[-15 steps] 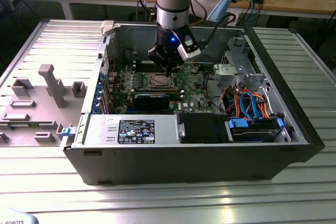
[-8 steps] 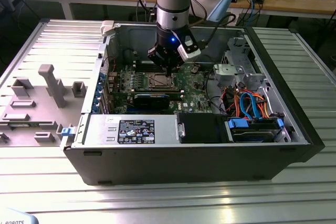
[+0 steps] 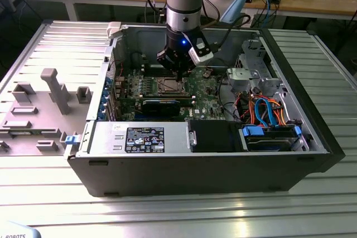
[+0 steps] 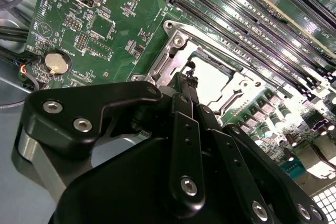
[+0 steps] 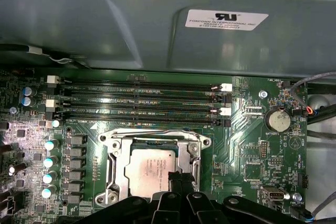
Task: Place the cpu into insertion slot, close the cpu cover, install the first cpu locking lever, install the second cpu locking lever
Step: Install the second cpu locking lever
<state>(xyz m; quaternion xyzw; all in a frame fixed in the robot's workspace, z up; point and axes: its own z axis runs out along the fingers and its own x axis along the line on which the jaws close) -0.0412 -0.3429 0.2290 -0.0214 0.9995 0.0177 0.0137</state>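
Ribbed metal table [image 3: 178, 210] nearest, carrying the open computer case [image 3: 212, 165]. Inside, gripper [image 3: 177, 74] sits low over the insertion slot [image 5: 152, 169], fingers pinched together, empty; cpu [image 5: 149, 174] lies seated under the closed cpu cover [image 5: 113, 161]. Cluttered wooden bench [image 3: 312, 1] runs behind.

Near edge of cpu [image 5: 148, 170] and cpu cover [image 5: 116, 167] hidden behind black gripper [image 5: 177, 182] in the first wrist view. In the second wrist view, gripper body [image 4: 178, 182] blocks half the insertion slot [image 4: 210, 85]; cpu top washed out by glare. Fingertip contact point too small to resolve in the exterior view, where the gripper [image 3: 179, 73] covers the slot's far edge. Locking lever positions unclear. Fingers pressed together at the cover edge.
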